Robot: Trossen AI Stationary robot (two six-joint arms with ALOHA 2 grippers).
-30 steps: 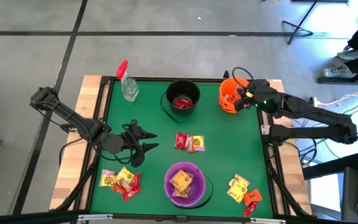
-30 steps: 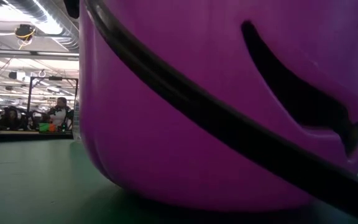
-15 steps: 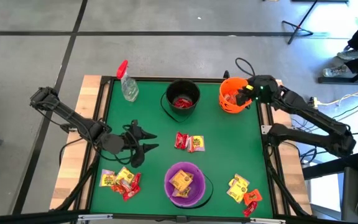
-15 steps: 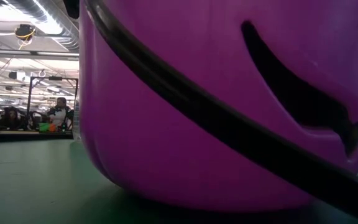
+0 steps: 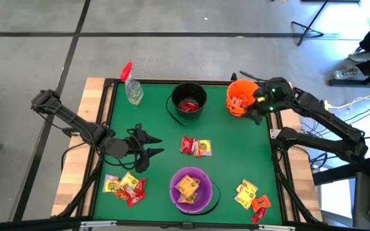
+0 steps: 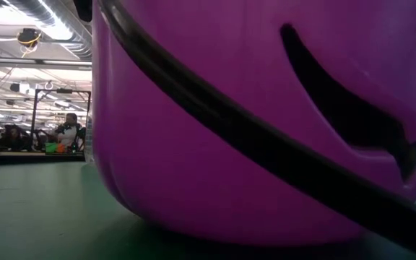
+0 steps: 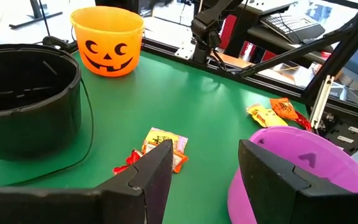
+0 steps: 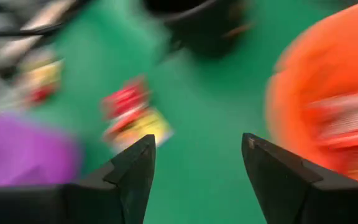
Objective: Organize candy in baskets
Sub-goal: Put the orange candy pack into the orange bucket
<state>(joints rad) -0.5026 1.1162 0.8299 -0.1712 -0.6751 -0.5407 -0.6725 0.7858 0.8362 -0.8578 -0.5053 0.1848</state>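
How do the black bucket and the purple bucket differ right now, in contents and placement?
The black bucket holds red candy; the purple bucket holds yellow packets. The black bucket stands at the table's far edge beside the orange bucket, the purple bucket at the near edge between loose candy piles. Both stand upright, are round with thin wire handles, and neither gripper touches them.

The green desk (image 5: 236,154) carries three buckets: orange bucket (image 5: 239,98) just beside the right gripper (image 5: 257,110), black bucket (image 5: 189,101) farther off, purple bucket (image 5: 191,190) near the left gripper (image 5: 151,145). Candy packets (image 5: 196,147) lie between; a spray bottle (image 5: 132,86) stands apart.
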